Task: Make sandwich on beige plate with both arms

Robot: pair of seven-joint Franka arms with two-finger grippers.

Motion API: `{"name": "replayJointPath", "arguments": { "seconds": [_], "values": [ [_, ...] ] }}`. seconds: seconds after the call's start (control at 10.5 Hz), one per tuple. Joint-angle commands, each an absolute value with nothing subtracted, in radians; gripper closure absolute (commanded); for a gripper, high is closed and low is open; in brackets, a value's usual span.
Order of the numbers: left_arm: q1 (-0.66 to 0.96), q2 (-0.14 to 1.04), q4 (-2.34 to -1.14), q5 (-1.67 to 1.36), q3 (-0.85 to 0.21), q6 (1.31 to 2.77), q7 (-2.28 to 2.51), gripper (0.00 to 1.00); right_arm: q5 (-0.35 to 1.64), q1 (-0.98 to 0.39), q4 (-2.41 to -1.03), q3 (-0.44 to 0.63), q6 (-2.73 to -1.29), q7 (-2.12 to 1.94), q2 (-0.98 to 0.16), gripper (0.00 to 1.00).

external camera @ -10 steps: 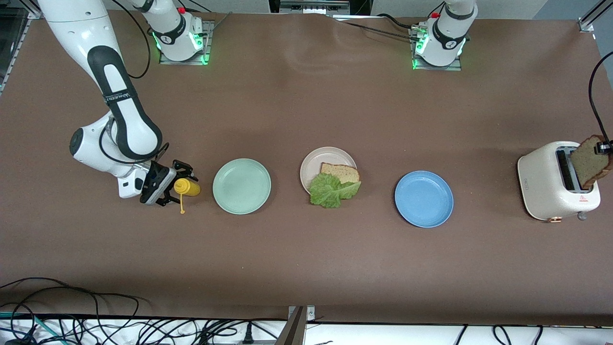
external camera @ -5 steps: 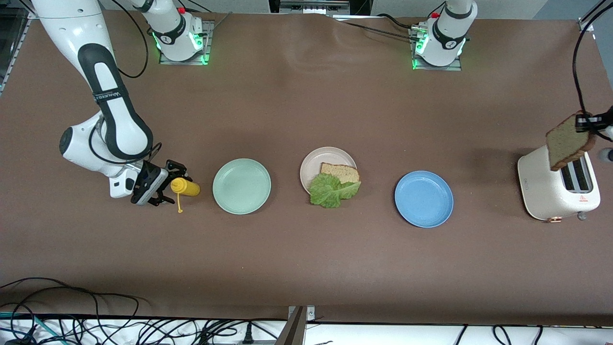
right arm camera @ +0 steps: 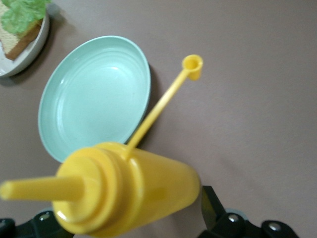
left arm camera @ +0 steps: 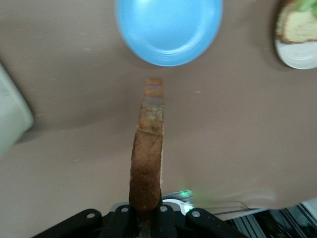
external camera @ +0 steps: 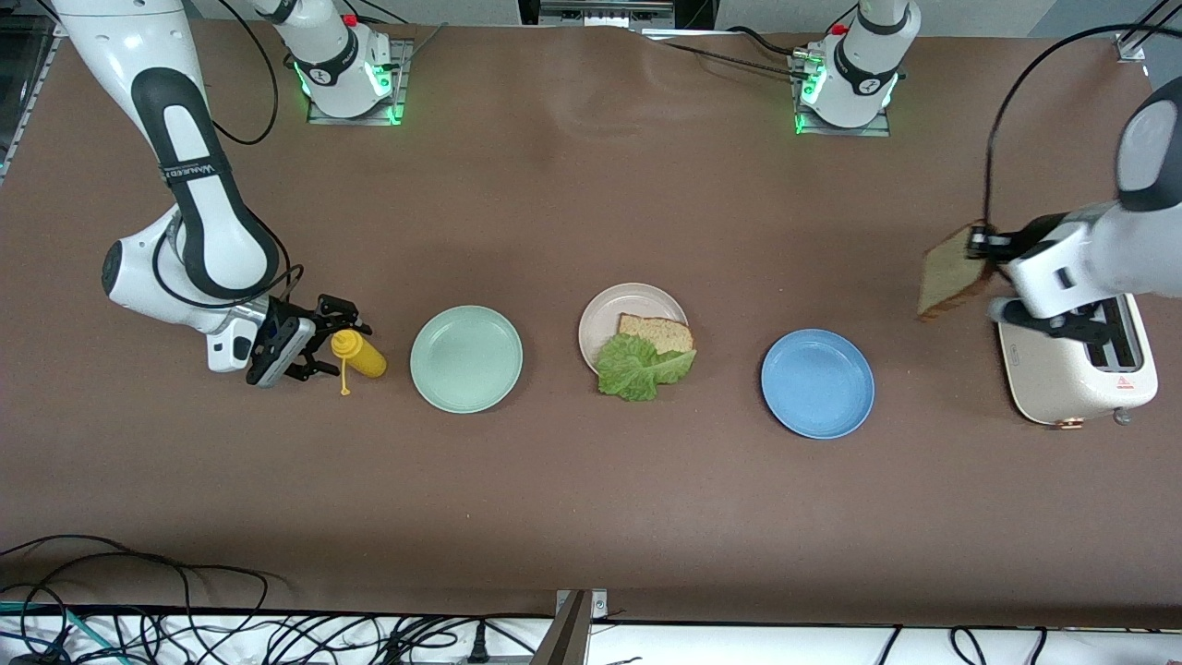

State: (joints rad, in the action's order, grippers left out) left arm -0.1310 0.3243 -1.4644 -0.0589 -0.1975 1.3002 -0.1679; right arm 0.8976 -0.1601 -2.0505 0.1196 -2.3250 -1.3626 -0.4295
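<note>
Brown desk (external camera: 591, 480): our left end effector (external camera: 981, 246) pinches the light, crumbly bread slice (external camera: 949, 280) by its edge at frame right, while our right end effector (external camera: 319, 346) spreads wide beside the mustard bottle (external camera: 359, 354).

Pretty plain setup: a big table (external camera: 591, 517) covered in a brown mat, lit evenly from above. Along its near edge there's a white strip with a mess of black cables (external camera: 185, 628) tangled up.

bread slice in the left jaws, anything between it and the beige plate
Only the blue plate lies on the table between them, low and flat. The left gripper holds the bread slice up in the air, so it should pass over toward the beige plate, where bread and lettuce wait.
</note>
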Motion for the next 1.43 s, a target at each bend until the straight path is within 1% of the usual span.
{"name": "replayJointPath", "arguments": {
  "seconds": [0.0, 0.29, 0.38, 0.57, 0.76, 0.95, 1.05, 1.24, 1.34],
  "values": [
    [-0.083, 0.399, -1.439, -0.2, -0.19, 1.278, -0.164, 1.0, 0.914, -0.156, -2.111, 0.126, -2.307, -1.344, -0.373, 0.0],
    [-0.04, 0.536, -1.427, -0.499, -0.19, 1.292, -0.164, 1.0, 0.852, -0.156, -2.106, 0.152, -2.304, -1.319, -0.358, 0.0],
    [-0.022, 0.576, -1.425, -0.596, -0.19, 1.334, -0.164, 1.0, 0.833, -0.156, -2.105, 0.158, -2.269, -1.251, -0.342, 0.0],
    [0.04, 0.644, -1.425, -0.742, -0.19, 1.431, -0.167, 1.0, 0.699, -0.156, -2.08, 0.161, -2.217, -1.085, -0.299, 0.0],
    [0.093, 0.698, -1.424, -0.852, -0.19, 1.567, -0.193, 1.0, 0.582, -0.158, -2.057, 0.161, -2.168, -0.908, -0.255, 0.0],
    [0.113, 0.767, -1.424, -0.97, -0.19, 1.65, -0.35, 1.0, 0.421, -0.156, -1.987, 0.161, -2.041, -0.696, -0.209, 0.0],
    [0.12, 0.793, -1.424, -0.98, -0.189, 1.678, -0.418, 1.0, 0.346, -0.156, -1.947, 0.157, -1.979, -0.569, -0.186, 0.0],
    [0.12, 0.842, -1.427, -0.977, -0.189, 1.716, -0.576, 1.0, 0.283, -0.158, -1.91, 0.138, -1.873, -0.352, -0.131, 0.0],
    [0.121, 0.862, -1.428, -0.985, -0.189, 1.721, -0.639, 1.0, 0.194, -0.158, -1.881, 0.108, -1.832, -0.219, -0.1, 0.0]
  ]
}}
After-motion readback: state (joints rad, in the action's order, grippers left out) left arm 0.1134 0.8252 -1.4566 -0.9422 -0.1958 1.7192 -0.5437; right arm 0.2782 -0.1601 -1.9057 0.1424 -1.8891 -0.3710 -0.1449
